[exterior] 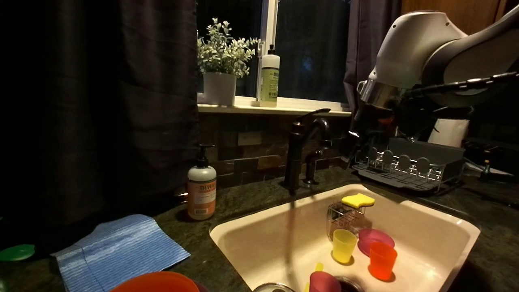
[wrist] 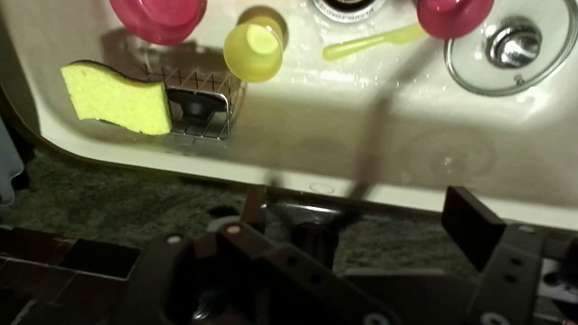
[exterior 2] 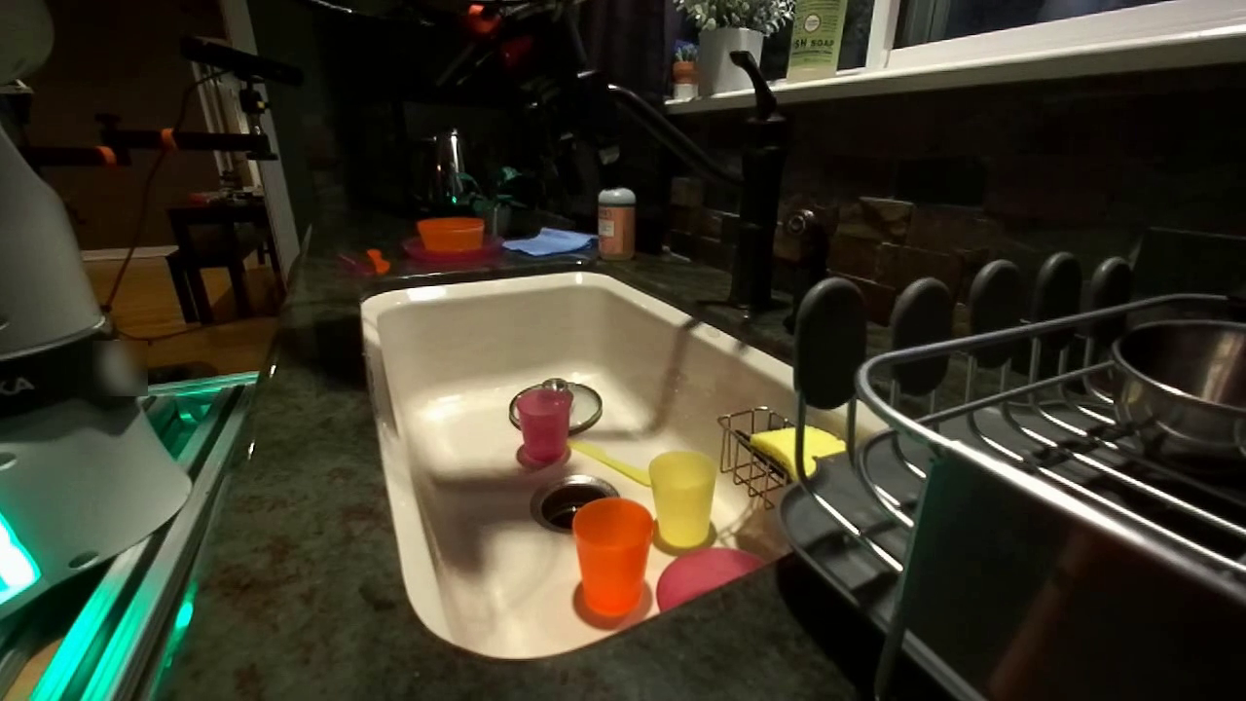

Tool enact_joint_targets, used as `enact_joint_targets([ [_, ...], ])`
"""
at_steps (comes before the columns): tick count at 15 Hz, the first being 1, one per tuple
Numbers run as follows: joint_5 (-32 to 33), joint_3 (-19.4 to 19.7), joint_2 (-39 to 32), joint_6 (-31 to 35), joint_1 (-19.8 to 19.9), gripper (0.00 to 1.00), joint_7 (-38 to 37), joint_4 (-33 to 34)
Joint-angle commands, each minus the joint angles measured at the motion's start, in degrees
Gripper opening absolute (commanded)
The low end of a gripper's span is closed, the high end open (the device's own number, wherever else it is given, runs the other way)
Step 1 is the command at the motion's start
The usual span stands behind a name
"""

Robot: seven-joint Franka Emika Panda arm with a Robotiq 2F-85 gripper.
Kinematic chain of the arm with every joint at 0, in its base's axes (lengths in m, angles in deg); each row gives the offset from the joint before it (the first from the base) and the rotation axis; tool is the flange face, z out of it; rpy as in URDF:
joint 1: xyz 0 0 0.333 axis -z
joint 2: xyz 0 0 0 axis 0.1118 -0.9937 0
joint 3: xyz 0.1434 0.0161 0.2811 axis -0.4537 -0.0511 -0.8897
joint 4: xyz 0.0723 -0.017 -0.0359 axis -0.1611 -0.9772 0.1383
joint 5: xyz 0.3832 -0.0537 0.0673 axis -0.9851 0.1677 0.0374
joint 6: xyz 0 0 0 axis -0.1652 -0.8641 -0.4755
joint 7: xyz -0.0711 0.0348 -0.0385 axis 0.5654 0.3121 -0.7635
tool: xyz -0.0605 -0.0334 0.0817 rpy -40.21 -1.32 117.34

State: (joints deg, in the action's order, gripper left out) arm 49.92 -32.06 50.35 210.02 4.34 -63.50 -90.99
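Observation:
My gripper (wrist: 361, 208) is open and empty in the wrist view, its fingers wide apart above the sink's back edge. The dark faucet (exterior: 295, 154) stands below and between the fingers. In an exterior view the arm (exterior: 413, 52) reaches in from the right; the dark fingers are hard to make out. The white sink (exterior 2: 467, 360) holds a yellow cup (wrist: 254, 49), an orange cup (exterior 2: 613, 555), a pink cup (exterior 2: 543, 424), a pink dish (wrist: 162, 18), a yellow utensil (wrist: 375, 43) and a glass lid (wrist: 478, 74). A yellow sponge (wrist: 117, 99) rests on a wire caddy (wrist: 198, 115).
A grey dish rack (exterior: 429, 150) with a metal pot (exterior 2: 1188, 380) stands beside the sink. A soap bottle (exterior: 202, 190), a blue cloth (exterior: 121, 247) and an orange bowl (exterior 2: 451, 234) lie beyond the other end. A plant pot (exterior: 219, 88) and dish soap (exterior: 269, 81) stand on the sill.

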Motion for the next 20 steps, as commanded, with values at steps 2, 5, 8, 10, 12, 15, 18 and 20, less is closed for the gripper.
enact_joint_targets([
  [2, -0.41, -0.30, 0.03, 0.28, 0.50, 1.00, 0.34, 0.22],
  [5, -0.40, -0.32, -0.02, 0.27, 0.49, 1.00, 0.36, 0.22],
  [8, -0.40, -0.32, -0.02, 0.27, 0.49, 1.00, 0.37, 0.22],
  [10, -2.04, 0.17, -1.20, 0.45, -0.45, 1.00, 0.63, 0.47],
  [12, -4.18, -0.12, -1.98, 0.62, -0.66, 1.00, -1.51, 0.78],
  [15, -3.58, -2.52, -1.23, -0.14, 0.95, 1.00, -6.32, 0.56],
  [18, -3.78, -1.60, -1.14, 0.27, 0.42, 1.00, -4.40, 0.48],
  [20, -3.78, -1.83, -1.14, 0.26, 0.44, 1.00, -4.84, 0.48],
])
